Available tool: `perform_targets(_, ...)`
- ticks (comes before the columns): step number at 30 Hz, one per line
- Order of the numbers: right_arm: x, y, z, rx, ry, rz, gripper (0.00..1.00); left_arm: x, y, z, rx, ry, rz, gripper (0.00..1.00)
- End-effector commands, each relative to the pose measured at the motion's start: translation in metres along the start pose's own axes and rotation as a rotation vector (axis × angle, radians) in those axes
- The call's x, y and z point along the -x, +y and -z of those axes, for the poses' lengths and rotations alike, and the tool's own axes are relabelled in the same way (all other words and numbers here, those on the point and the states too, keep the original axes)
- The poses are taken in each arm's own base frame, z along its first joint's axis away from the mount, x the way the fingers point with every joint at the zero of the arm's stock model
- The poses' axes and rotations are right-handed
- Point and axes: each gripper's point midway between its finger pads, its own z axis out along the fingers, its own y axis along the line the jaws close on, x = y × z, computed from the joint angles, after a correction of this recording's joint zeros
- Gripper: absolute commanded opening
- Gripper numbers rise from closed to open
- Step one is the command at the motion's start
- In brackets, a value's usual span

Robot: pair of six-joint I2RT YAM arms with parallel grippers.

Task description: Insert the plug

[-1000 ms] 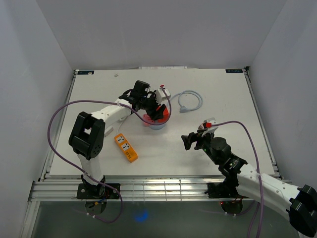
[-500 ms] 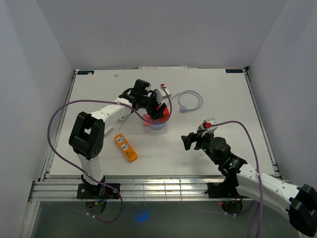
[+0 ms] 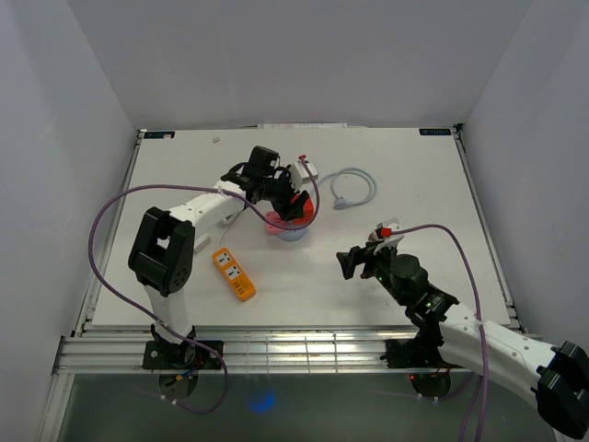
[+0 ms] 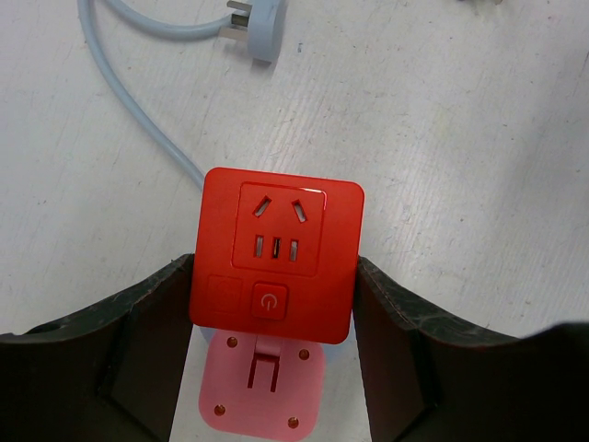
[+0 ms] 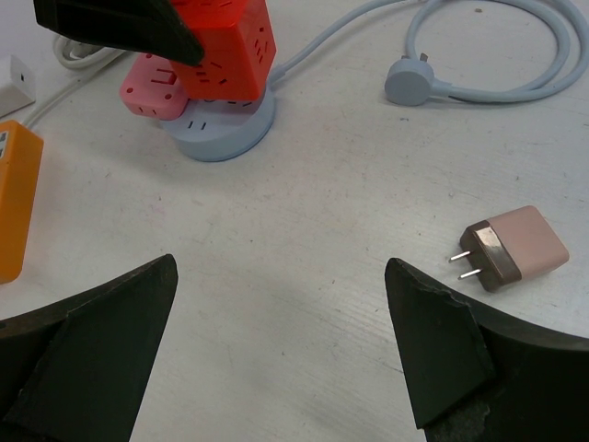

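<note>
My left gripper [image 4: 273, 276] is shut on a red socket cube [image 4: 276, 253], its fingers pressing on both sides. The cube tops a stack with a pink block [image 4: 264, 387] and a pale blue round base [image 5: 219, 124]; in the top view the cube [image 3: 300, 210] sits mid-table under the left gripper [image 3: 293, 204]. A pink two-prong plug [image 5: 515, 249] lies flat on the table, prongs pointing left, just right of my right gripper [image 5: 281, 295]. That gripper is open and empty over bare table, and appears in the top view as the right gripper [image 3: 362, 258].
A pale blue cable [image 3: 354, 184] coils at the back right, its three-pin plug [image 5: 406, 82] lying free. An orange power strip [image 3: 234, 273] lies near the left arm. A white adapter [image 3: 305, 172] sits left of the stack. White walls enclose the table.
</note>
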Motion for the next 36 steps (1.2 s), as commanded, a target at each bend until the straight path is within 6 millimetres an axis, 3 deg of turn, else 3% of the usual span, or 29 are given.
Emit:
perform_targets(1, 0.018, 0.005, -0.002, 0.012, -0.059, -0.011, 0.99, 0.023, 0.007, 0.005, 0.005, -0.05, -0.056, 0.0)
perform_targets(20, 0.017, 0.004, -0.003, 0.008, -0.053, -0.007, 0.99, 0.013, -0.002, 0.0, -0.041, -0.038, -0.038, 0.0)
perform_targets(29, 0.018, 0.005, -0.005, 0.009, -0.055, -0.009, 1.0, -0.007, -0.008, -0.004, -0.018, -0.003, -0.052, 0.0)
perform_targets(31, 0.028, 0.009, -0.007, 0.017, -0.069, -0.007, 0.92, -0.007, -0.009, -0.005, -0.014, -0.013, -0.06, 0.0)
perform_targets(32, 0.033, 0.014, -0.008, 0.038, -0.067, -0.003, 0.81, -0.011, -0.011, -0.005, -0.016, -0.01, -0.056, 0.0)
perform_targets(33, 0.033, 0.015, -0.013, 0.036, -0.046, 0.007, 0.76, -0.012, -0.013, -0.005, -0.02, -0.012, -0.059, 0.0)
perform_targets(34, 0.05, 0.021, -0.016, 0.041, -0.051, 0.005, 0.71, -0.011, -0.012, -0.006, -0.015, -0.017, -0.061, 0.0)
perform_targets(36, 0.051, 0.025, -0.025, 0.037, -0.012, 0.014, 0.58, -0.014, -0.012, -0.006, -0.012, -0.013, -0.058, 0.0)
